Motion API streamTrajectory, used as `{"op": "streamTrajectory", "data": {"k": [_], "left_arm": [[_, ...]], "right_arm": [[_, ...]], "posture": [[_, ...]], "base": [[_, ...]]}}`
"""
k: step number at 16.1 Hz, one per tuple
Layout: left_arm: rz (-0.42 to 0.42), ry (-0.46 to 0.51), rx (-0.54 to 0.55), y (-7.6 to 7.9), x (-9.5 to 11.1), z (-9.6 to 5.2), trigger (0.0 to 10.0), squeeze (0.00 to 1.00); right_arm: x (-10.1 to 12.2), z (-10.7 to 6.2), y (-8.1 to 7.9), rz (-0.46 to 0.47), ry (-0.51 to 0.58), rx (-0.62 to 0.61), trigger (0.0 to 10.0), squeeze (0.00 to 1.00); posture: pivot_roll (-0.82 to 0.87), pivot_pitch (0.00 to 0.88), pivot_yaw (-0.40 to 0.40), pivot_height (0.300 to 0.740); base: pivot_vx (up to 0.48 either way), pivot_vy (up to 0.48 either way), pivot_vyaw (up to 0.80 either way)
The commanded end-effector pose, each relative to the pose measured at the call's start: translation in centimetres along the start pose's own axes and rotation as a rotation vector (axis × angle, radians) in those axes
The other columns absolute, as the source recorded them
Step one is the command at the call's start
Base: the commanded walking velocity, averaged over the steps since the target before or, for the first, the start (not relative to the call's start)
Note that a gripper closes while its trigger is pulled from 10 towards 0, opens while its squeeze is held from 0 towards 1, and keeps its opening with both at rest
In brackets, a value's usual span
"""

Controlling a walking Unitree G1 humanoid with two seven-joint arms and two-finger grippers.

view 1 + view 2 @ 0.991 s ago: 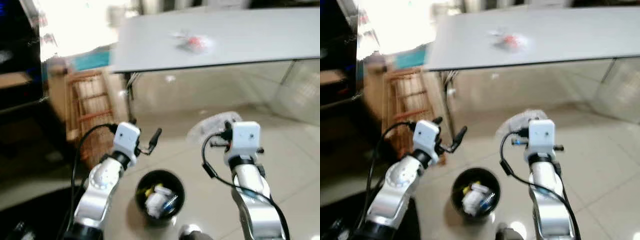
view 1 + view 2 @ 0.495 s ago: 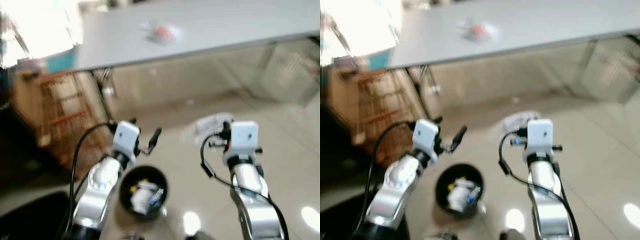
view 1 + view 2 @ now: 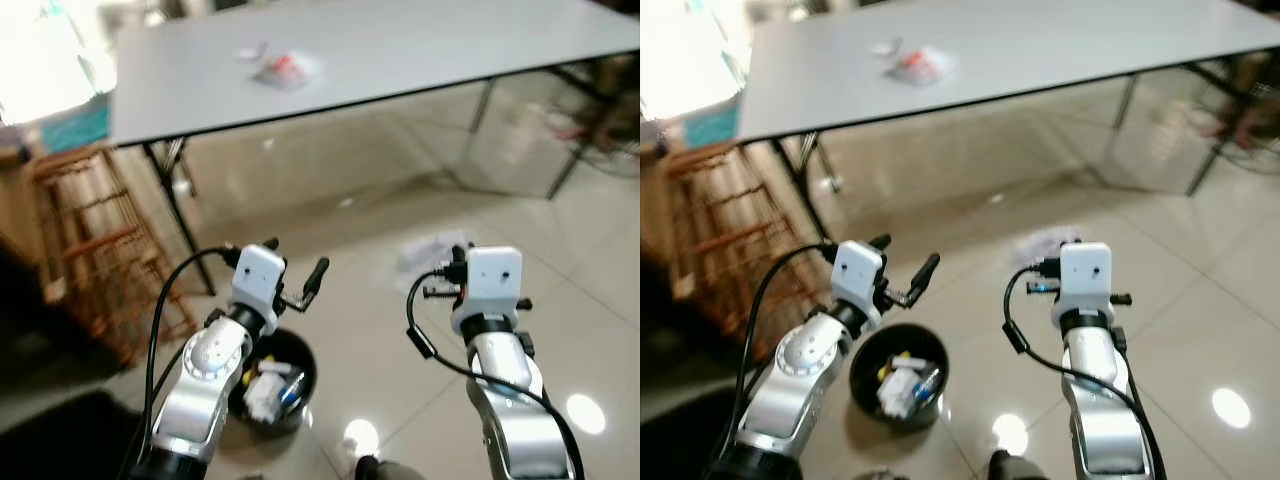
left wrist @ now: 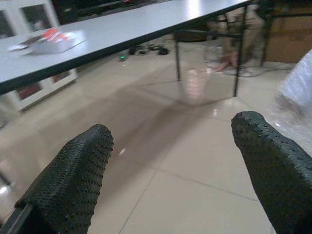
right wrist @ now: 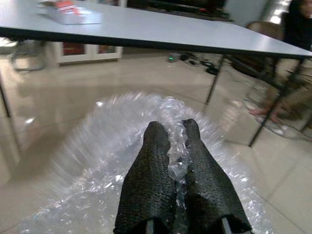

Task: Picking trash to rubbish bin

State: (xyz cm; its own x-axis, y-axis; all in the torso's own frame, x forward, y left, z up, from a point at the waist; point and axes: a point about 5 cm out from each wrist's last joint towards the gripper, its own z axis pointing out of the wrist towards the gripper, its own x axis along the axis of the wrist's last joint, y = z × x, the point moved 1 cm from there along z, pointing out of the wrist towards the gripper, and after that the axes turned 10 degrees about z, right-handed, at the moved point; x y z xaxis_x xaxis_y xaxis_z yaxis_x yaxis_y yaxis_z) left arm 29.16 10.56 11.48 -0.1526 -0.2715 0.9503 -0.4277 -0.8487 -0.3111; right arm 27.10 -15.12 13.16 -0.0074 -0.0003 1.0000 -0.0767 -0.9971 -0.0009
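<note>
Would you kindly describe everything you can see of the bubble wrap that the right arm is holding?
The bubble wrap is a clear, crinkled plastic sheet covered in small air pockets that catch the light. The right end effector has its two black fingers shut on a fold near the sheet's middle, and the wrap spreads out around them. From the head camera it shows as a pale, translucent bunch just ahead of the right wrist, held up above the tiled floor, to the right of the black bin.

The rubbish bin (image 3: 898, 385) contents are white, yellow and blue, and the tabletop wrapper (image 3: 282, 68) is white and red.
</note>
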Motion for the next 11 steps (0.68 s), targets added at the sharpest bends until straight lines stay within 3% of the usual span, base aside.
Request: {"op": "streamTrajectory", "data": {"k": [1,11], "left_arm": [[0.006,-0.013,0.015,-0.30,-0.10,-0.13,10.0,0.00],[0.009,-0.017,0.033,-0.60,-0.13,0.10,10.0,0.00]], "right_arm": [[0.24,-0.08,-0.31,0.000,0.008,0.018,10.0,0.00],[0.15,0.03,-0.62,0.006,0.008,0.029,10.0,0.00]], "posture": [[0.00,0.106,0.032,0.740],[0.01,0.102,0.036,0.740]], "base": [[0.000,0.000,0.80],[0.000,0.000,0.78]]}}
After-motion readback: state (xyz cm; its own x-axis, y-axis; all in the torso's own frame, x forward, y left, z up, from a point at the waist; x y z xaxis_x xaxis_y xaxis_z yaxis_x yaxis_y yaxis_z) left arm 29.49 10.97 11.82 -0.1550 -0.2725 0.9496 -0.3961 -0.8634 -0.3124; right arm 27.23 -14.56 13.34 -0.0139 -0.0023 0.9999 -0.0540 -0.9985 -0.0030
